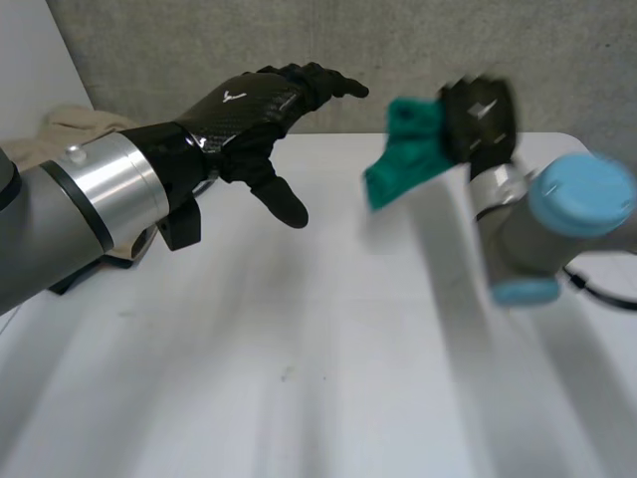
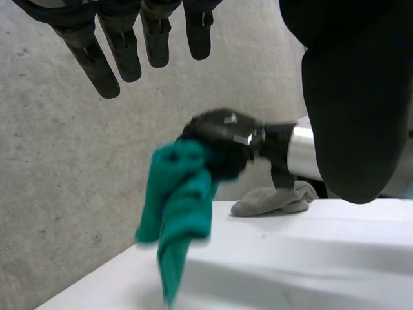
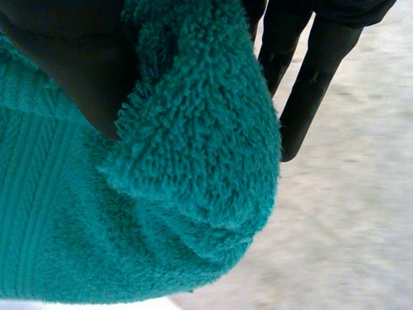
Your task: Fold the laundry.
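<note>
Above the white table (image 1: 299, 378), the left hand (image 1: 249, 108) hovers with fingers straight and relaxed, grasping nothing. Right of it, the right hand (image 1: 480, 115) pinches a bunched green towel (image 1: 403, 164), which hangs from its grip.

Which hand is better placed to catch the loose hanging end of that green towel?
Probably the left. The left hand is open and empty, fingers pointing toward the green towel; the right hand grips its upper part, above the table.
</note>
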{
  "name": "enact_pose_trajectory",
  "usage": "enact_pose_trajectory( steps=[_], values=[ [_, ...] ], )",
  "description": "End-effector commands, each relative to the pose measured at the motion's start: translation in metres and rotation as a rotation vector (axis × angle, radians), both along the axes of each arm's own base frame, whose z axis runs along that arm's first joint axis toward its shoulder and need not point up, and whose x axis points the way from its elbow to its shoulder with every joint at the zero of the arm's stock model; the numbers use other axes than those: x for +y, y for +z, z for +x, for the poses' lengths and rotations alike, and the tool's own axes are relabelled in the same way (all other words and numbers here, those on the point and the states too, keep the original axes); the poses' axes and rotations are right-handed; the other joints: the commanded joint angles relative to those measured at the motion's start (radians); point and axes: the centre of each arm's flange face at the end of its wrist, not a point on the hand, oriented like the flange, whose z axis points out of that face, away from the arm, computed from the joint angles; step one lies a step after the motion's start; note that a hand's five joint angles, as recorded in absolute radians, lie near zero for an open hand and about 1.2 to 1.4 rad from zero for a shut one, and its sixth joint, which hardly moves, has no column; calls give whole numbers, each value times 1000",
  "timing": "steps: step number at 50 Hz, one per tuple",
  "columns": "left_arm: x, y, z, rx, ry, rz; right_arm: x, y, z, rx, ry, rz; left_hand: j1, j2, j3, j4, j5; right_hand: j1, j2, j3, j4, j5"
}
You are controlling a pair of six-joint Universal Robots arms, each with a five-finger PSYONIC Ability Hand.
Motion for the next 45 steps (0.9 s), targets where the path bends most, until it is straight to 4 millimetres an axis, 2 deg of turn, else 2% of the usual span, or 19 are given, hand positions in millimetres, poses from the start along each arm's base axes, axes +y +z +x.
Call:
enact_pose_trajectory(
  steps=[1,4,5,7,8,11,13,15,16,20,24,29,35,36,37,38,39,40,45],
  values=[
    [-7,3,3,28,16,2,-77,55,-87,-111,-106,-140,-10,-16,-24,-12,-48,366,252,252,208,292],
    [-8,4,3,34,17,4,-99,57,-116,-100,-136,-167,-10,-16,-24,-12,-48,366,252,252,208,292],
    [-8,4,3,37,18,4,-113,55,-135,-84,-152,-179,-10,-16,-24,-12,-48,366,252,252,208,292],
    [-8,4,3,38,18,7,-125,48,-153,-66,-164,-176,-10,-16,-24,-12,-48,366,252,252,208,292],
    [-9,3,4,38,20,8,-136,38,-171,-49,-174,-165,-10,-16,-24,-12,-48,366,252,252,208,292],
    [-9,3,3,38,18,8,-150,18,-197,-28,-184,-141,-10,-16,-24,-12,-48,366,252,252,208,292],
    [-9,3,3,37,18,5,-161,-4,-219,-8,-188,-112,-10,-16,-24,-12,-48,366,252,252,208,292],
    [-9,3,3,37,17,5,-165,-20,-233,3,-191,-86,-10,-16,-24,-12,-48,366,252,252,208,292],
    [-9,3,3,37,17,3,-168,-39,-248,14,-200,-56,-10,-16,-24,-12,-48,366,252,252,208,292],
    [-11,0,2,35,17,5,-173,-78,-283,35,-217,-7,-10,-16,-24,-12,-48,366,252,252,208,292],
    [-13,-3,0,33,15,8,-172,-110,-318,53,-234,29,-10,-16,-24,-12,-48,366,252,252,208,292],
    [-14,-5,-2,34,11,11,-163,-133,-340,64,-214,93,-10,-16,-24,-12,-48,366,252,252,208,292],
    [-14,-6,-4,34,5,14,-152,-135,-349,93,-163,111,-10,-16,-24,-12,-48,366,252,252,208,292],
    [-13,-6,-4,34,3,14,-151,-133,-351,99,-158,104,-10,-16,-24,-12,-48,252,138,139,94,178],
    [-12,-6,-5,33,2,15,-150,-132,-351,102,-153,103,-10,-16,-24,-12,-48,16,-98,-98,-143,-58],
    [-12,-6,-5,33,2,15,-149,-132,-352,101,-152,105,-10,-16,-24,-12,-48,-248,-362,-362,-407,-322],
    [-12,-6,-5,34,1,17,-148,-130,-353,106,-155,103,-10,-16,-24,-12,-48,-733,-847,-847,-892,-807],
    [-12,-5,-4,34,1,15,-147,-130,-355,105,-157,105,-10,-16,-24,-12,-48,-856,-970,-969,-1014,-930],
    [-12,-5,-3,35,4,17,-142,-122,-362,109,-179,106,-10,-16,-24,-12,-48,-856,-970,-969,-1014,-930]
  ],
)
